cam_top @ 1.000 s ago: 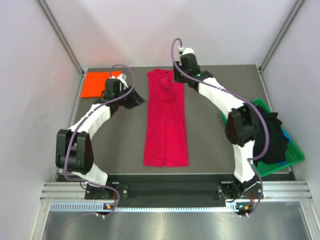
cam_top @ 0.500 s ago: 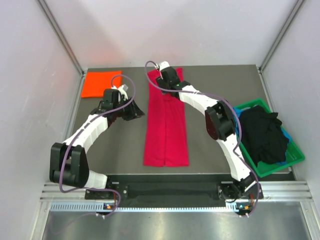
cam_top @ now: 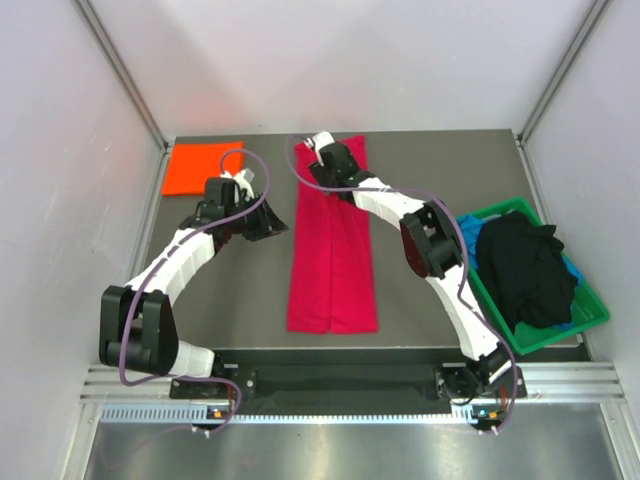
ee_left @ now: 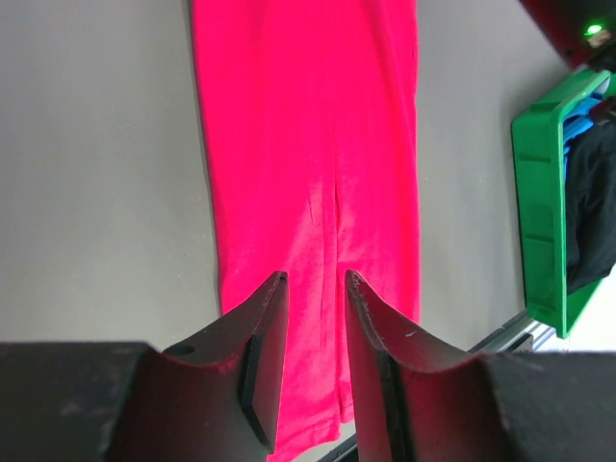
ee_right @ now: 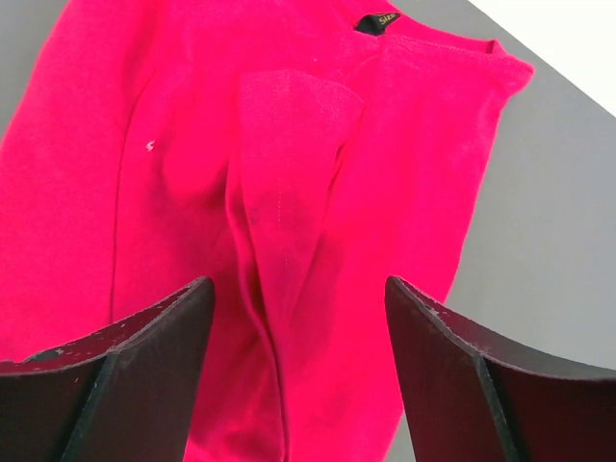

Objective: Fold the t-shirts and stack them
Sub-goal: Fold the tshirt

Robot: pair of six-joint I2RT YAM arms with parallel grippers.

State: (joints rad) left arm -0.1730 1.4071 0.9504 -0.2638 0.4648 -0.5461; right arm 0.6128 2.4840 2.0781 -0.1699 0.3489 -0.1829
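Evidently the crimson-red t-shirt (cam_top: pixel 333 260) is partway through its fold: it lies flat at the middle of the table (cam_top: pixel 240 290) as a long narrow strip, sides turned in to meet along a centre seam, collar end toward 12 o'clock and hem toward 6 o'clock. At the collar end a tucked-in sleeve (ee_right: pixel 289 144) makes a slightly rumpled flap just below the neck label (ee_right: pixel 377 21). The orange t-shirt (cam_top: pixel 200 168) sits folded at about 10 o'clock in the far corner, and the black t-shirt (cam_top: pixel 525 270) is heaped over a blue one (cam_top: pixel 572 270) in the green bin (cam_top: pixel 560 330) at 4 o'clock. The right gripper (ee_right: pixel 296 289) hovers over the collar end with its fingers wide apart and nothing between them. The left gripper (ee_left: pixel 315 279) hangs off the strip's 9 o'clock side, fingers only narrowly parted and empty. The step in hand looks like the right gripper tidying the sleeve flap. The next move probably calls for both grippers to pinch the collar-end corners and carry them toward 6 o'clock, keeping that loose sleeve tucked.
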